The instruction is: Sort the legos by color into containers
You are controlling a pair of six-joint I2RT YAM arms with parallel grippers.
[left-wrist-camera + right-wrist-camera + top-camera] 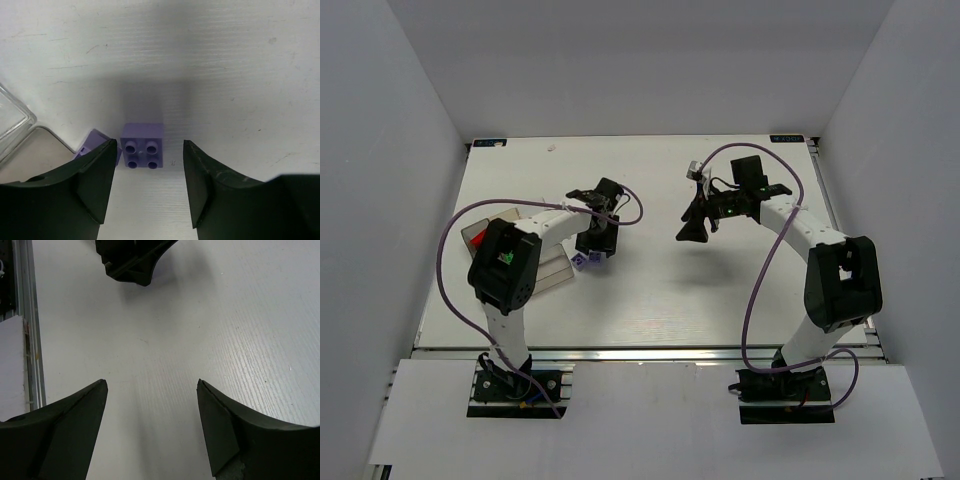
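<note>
1. Under the left arm's elbow, mostly hidden from the top camera: clear plastic container [556,270], only a pale wall and a corner showing; compartments impossible to count.
2. At that container's far end, a sliver of a red piece [506,214]; inside the box or beside it, cannot tell.
3. Cut off at the lower left edge of the left wrist view: a rounded, glassy corner of the same container.
4. Left gripper [149,167] low over the table, jaws apart and straddling a light purple brick [142,146] (square, glossy, four round studs facing the camera). A gap visible on each side, nothing clamped.
5. Just beside it, a second purple brick [94,142], tilted, half hidden behind that gripper.
6. Right gripper [150,390] raised over bare table, well apart from the bricks. Jaws spread wide, nothing between them; matte black, wedge-shaped.
7. Table [240,340]: white, finely ribbed, lightly scuffed. Aluminium rail [27,315] along one edge.
8. Dark angular shape [132,260] cropped by the top of the right wrist view; too little of it to name.
</note>
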